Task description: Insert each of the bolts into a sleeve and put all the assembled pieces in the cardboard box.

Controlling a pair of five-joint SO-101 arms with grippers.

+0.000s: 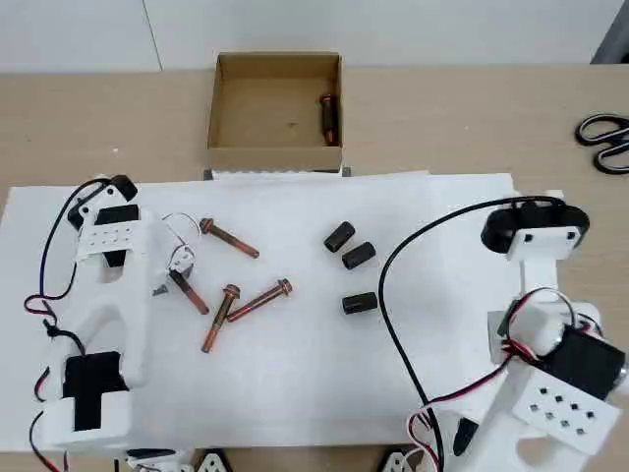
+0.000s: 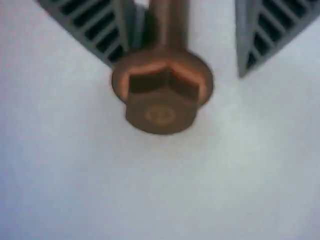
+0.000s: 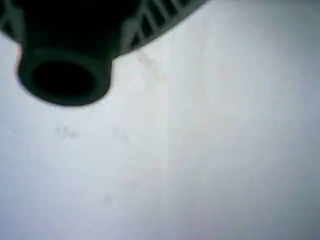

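The left gripper (image 2: 170,30) stood partly open astride a bolt (image 2: 162,95), one finger against the shaft and a gap at the other, with bare white paper (image 1: 295,383) beyond the head. The right gripper (image 3: 80,20) gripped a black sleeve (image 3: 62,75) over open paper. Three loose bolts (image 1: 229,238) and three loose sleeves (image 1: 359,256) lay mid-sheet, clear of its edges, and the cardboard box (image 1: 278,152) just past the far edge held one assembled piece (image 1: 329,118) against a side wall

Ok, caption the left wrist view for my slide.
Copper bolt, hex head toward camera, at the left gripper over white paper.
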